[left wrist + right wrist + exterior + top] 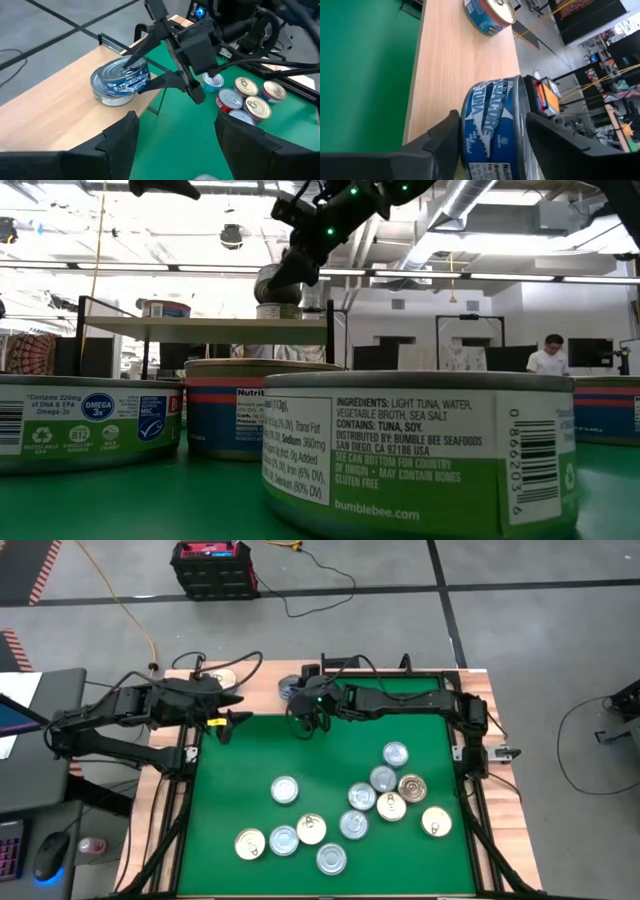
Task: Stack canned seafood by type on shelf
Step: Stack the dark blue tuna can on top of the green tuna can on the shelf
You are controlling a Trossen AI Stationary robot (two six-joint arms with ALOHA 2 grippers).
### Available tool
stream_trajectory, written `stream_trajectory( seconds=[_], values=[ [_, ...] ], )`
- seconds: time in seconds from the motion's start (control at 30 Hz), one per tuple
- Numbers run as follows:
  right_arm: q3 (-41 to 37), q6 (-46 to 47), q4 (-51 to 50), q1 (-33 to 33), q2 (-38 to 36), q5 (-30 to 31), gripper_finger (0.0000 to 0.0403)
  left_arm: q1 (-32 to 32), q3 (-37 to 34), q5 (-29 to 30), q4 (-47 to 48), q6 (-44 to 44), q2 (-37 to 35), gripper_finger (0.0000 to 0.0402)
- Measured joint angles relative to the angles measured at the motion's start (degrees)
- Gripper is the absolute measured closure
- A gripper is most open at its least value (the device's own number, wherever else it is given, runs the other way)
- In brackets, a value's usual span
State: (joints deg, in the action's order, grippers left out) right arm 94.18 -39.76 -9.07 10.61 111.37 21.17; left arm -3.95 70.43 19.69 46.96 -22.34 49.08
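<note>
On the light-wood shelf (60, 115) at the table's far edge lies a blue-labelled tin (122, 77) with a silver lid, on top of another tin (111, 99). My right gripper (134, 77) reaches in from the table's right, and its spread fingers stand either side of the blue tin (492, 140). A tin with a red and blue label (490, 12) rests on its base farther left on the shelf. My left gripper (175, 120) hovers open above the mat's far left corner, with nothing between its fingers. Several loose tins (380, 800) lie on the green mat (260, 755). My right gripper has one finger (137, 52) slanting over the blue tin's lid (117, 70) and the other (160, 82) low beside its wall. They come level from the table's right. Whether either finger touches the tin, I cannot tell. The tin rests on the tin beneath it.
The shelf (200, 328) stands raised on thin dark legs along the mat's far edge. The loose tins crowd the mat's middle and right; a few stand near the front. Green mat between the shelf and those tins is bare.
</note>
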Motion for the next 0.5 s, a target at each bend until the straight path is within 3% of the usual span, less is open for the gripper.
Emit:
stream_trajectory(
  seconds=[0.5],
  values=[
    [0.0,2.3,0.7,1.3,0.0,-0.6,0.0135,0.0,0.0,-2.5,-0.1,1.3,0.0,0.0153]
  ],
)
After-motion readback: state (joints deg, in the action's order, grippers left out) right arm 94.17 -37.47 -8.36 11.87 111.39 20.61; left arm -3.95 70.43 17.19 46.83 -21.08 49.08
